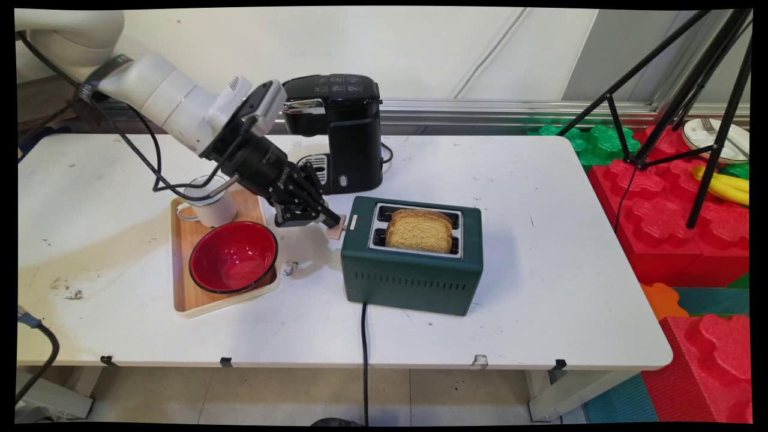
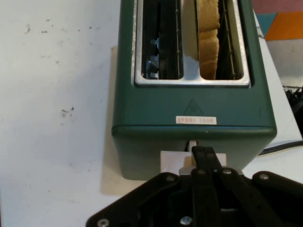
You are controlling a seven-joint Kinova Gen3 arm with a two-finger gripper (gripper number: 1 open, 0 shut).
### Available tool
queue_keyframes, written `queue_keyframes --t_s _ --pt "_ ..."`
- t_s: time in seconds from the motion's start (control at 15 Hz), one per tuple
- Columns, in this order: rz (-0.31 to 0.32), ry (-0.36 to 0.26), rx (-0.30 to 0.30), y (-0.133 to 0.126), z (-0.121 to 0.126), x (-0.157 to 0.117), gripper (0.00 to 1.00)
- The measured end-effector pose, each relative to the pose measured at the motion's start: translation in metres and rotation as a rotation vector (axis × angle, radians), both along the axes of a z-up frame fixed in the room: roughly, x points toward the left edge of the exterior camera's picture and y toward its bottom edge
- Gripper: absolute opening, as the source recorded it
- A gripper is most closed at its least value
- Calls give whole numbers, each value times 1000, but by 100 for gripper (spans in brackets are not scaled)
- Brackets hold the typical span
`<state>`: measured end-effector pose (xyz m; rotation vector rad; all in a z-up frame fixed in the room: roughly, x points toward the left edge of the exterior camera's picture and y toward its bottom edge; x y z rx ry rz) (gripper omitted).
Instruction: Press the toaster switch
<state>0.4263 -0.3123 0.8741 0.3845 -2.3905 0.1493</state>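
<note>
- Table (image 1: 540, 300), white, scuffed and stained on its left half.
- Tray (image 1: 186, 300), wooden, left of centre. A white mug (image 1: 213, 210) stands at its far end, a red bowl (image 1: 233, 257) at its near end, filling most of the tray's width.
- Arm (image 1: 162, 99) comes in from upper left, sloping down to the right over the tray, black cables hanging from it.
- Hand (image 1: 332, 221) low, just beyond the tray's right edge, at the toaster's left end. Fingers (image 2: 204, 158) pressed together, closed; their tips rest on the lever (image 1: 337, 228), a pale tab sticking out of that end face. Nothing held between them.
- Coffee maker (image 1: 339, 129), black, behind the hand and toaster, near the table's far edge.
- Toaster (image 1: 414, 276), dark green, two slots, mid-table. Its black cord (image 1: 364, 360) runs off the near edge.
- Bread (image 1: 419, 231) sits in one slot, top sticking up above the rim. From the hand camera the other slot (image 2: 161, 42) shows bare wire guides.
- Tripod (image 1: 690, 90), black, off the table's right side, standing among red and green foam blocks (image 1: 660, 210).
</note>
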Motion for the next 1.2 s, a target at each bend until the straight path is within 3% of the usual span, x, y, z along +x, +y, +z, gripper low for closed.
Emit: queue_keyframes --t_s 1.2 --pt "4 -50 18 -7 -40 -13 0"
